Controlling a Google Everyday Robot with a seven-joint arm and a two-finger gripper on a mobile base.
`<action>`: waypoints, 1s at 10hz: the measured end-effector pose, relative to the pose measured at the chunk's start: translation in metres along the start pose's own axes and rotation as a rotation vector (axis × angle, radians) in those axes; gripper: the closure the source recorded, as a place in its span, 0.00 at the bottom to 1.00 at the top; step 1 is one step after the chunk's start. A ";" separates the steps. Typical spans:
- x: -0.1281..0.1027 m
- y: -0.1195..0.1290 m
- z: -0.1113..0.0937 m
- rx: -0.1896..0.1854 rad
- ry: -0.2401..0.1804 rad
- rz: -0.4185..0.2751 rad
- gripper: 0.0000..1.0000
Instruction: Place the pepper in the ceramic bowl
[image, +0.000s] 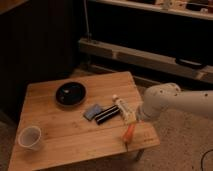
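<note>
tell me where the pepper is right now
In the camera view the pepper lies on the wooden table near its front corner at the right of the picture, close beside the gripper and far from the ceramic bowl.

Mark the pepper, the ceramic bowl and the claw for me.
pepper (129, 132): camera view, middle of its body.
ceramic bowl (70, 94): camera view, bare inside.
claw (134, 119): camera view, its tip, just behind the pepper.
</note>
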 end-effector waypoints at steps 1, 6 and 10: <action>0.003 -0.001 0.009 -0.014 0.016 -0.003 0.20; 0.012 0.021 0.054 -0.058 0.063 -0.071 0.20; 0.011 0.038 0.073 -0.041 0.085 -0.105 0.20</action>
